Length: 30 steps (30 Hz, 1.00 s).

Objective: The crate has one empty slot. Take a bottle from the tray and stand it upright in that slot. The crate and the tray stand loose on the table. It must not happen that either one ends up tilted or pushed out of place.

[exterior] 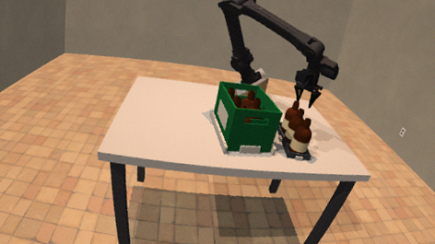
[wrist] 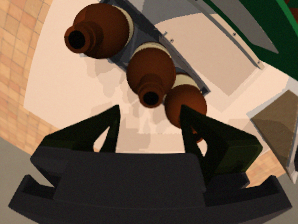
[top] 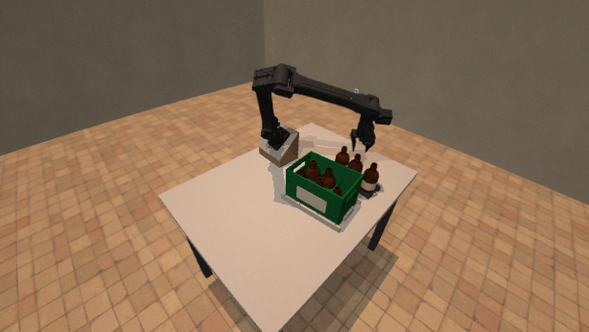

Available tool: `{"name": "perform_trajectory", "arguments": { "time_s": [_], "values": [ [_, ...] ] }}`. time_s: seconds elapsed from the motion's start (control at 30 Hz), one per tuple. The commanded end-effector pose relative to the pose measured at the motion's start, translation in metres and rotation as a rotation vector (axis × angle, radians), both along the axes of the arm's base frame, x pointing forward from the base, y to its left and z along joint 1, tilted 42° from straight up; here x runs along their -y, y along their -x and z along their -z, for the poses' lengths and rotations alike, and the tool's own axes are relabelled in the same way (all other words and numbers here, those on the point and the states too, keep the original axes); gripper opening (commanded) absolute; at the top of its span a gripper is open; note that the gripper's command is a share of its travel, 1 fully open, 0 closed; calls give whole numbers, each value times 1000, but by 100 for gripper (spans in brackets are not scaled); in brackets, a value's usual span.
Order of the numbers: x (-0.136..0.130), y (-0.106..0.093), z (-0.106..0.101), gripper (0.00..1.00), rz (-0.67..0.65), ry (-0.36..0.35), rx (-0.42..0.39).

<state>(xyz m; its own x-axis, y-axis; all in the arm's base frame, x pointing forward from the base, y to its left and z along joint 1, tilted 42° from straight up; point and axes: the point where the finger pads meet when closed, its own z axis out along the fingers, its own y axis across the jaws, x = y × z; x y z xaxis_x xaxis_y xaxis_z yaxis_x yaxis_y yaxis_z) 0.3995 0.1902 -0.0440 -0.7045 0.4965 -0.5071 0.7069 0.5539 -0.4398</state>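
Crate [exterior: 246, 124]: green, standing on the white counter [exterior: 164, 124], several brown bottles upright inside; the landmark for everything below.
Arm base [top: 279, 150]: behind the crate on a tan block.
Tray [exterior: 297, 154]: dark and narrow, just right of the crate, running alongside it.
Bottles on tray: three brown ones in a row, all upright — front bottle [exterior: 302, 135], middle bottle [wrist: 150, 74], rear bottle [exterior: 291, 112].
Gripper [exterior: 306, 96]: pointing down, right of the crate and over the tray's rear end.
Fingers: spread apart and grasping nothing, just above the rear bottle's cap.
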Motion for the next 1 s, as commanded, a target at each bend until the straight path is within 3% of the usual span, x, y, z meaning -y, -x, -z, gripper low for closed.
{"name": "perform_trajectory", "arguments": {
  "time_s": [0.0, 0.97],
  "values": [
    [10, 0, 10, 61, 8, 9, -14],
    [28, -1, 30, 61, 6, 10, -15]
  ]
}}
